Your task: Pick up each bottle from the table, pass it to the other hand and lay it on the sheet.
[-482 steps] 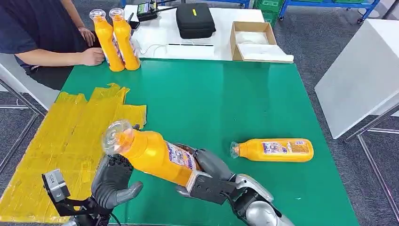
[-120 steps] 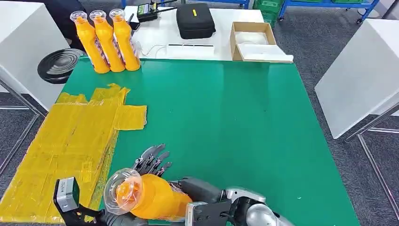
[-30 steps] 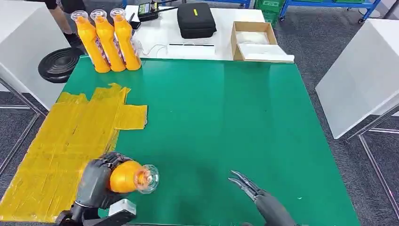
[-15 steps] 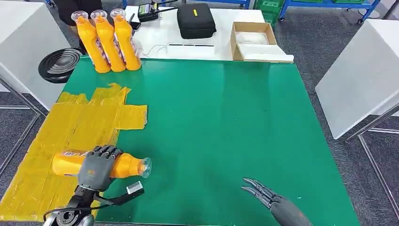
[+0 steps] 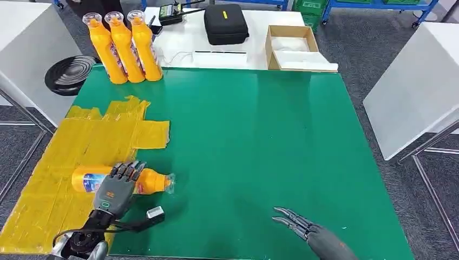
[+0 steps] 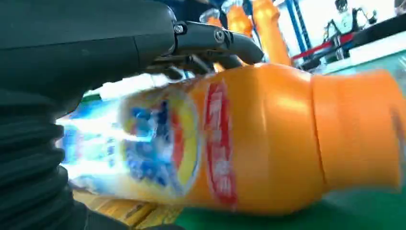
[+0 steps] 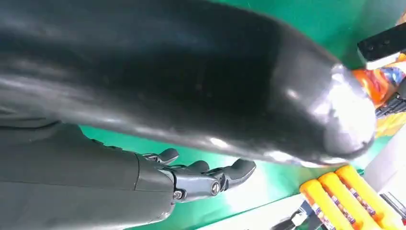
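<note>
An orange bottle [image 5: 138,181] lies on its side across the yellow sheet's [image 5: 81,146] edge, clear cap over green worktop [image 5: 260,135]; three more bottles [image 5: 123,49] stand upright at the far corner.

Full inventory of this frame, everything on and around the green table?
Lying orange plastic bottle: 1, body on the sheet, neck over the green.
Standing orange bottles: 3, table's far left corner.
Yellow plastic sheet: 1, table's left side.
Green table: 1.
Black zip case: 1, white table behind.
Open cardboard box: 1, beside the case.
Black round stool: 1, left floor.
Left hand: on the lying bottle.
Right hand: open, near edge.
</note>
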`<state>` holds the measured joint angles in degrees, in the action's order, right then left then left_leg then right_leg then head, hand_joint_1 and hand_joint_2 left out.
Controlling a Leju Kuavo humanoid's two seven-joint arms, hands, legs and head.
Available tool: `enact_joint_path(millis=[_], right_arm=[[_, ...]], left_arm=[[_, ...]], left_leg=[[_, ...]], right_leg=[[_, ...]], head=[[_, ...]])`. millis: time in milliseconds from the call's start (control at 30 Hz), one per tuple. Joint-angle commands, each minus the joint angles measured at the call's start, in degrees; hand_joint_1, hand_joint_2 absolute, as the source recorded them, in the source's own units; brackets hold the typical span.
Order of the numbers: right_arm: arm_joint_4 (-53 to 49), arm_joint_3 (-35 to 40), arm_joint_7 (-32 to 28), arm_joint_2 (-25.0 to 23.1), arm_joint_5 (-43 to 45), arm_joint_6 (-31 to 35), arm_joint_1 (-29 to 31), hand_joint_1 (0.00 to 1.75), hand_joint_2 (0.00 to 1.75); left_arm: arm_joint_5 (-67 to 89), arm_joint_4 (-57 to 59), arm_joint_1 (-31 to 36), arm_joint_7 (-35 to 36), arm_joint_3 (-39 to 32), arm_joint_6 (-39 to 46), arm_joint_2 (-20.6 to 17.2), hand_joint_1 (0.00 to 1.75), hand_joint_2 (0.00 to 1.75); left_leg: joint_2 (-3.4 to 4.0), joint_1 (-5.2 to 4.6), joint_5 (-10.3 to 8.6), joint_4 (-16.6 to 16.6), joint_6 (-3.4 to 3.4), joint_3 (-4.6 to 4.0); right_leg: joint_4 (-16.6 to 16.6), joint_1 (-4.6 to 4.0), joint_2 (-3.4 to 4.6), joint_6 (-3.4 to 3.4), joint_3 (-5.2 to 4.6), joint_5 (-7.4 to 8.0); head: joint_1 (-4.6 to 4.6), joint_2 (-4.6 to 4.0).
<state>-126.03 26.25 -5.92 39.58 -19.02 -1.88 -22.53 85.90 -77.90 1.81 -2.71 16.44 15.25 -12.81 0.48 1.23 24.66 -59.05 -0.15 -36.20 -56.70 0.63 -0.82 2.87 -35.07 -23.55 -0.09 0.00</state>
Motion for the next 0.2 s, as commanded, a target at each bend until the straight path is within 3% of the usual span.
enact_joint_path(millis=[33,100,200], right_arm=[[2.6,0.6,0.7,-2.8,0.1,-1.0,2.0,0.00,0.00],[2.6,0.6,0.8,-3.1,0.1,-1.0,1.7,0.00,0.00],[2.1,1.4,1.8,-4.5,-2.8,1.9,0.2,0.00,0.00]], left_arm=[[0.3,-0.4,0.4,1.0,3.1,-2.1,-2.3,0.00,1.75],[0.6,-2.8,-0.2,1.9,3.4,-1.9,-2.5,0.00,1.75],[3.3,-9.2,-2.9,5.8,1.7,5.1,0.4,0.00,1.75]], left_leg=[[-0.03,-0.01,-0.01,0.1,0.05,0.14],[0.02,-0.01,-0.01,0.1,0.04,0.13],[0.01,-0.01,0.02,0.1,0.07,0.16]], right_leg=[[0.1,0.00,0.03,-0.07,0.14,0.00],[0.1,0.00,0.07,-0.07,0.12,0.01],[0.0,0.00,0.08,-0.09,0.16,-0.02]], head=[[0.02,0.00],[0.02,0.00],[0.02,0.00]])
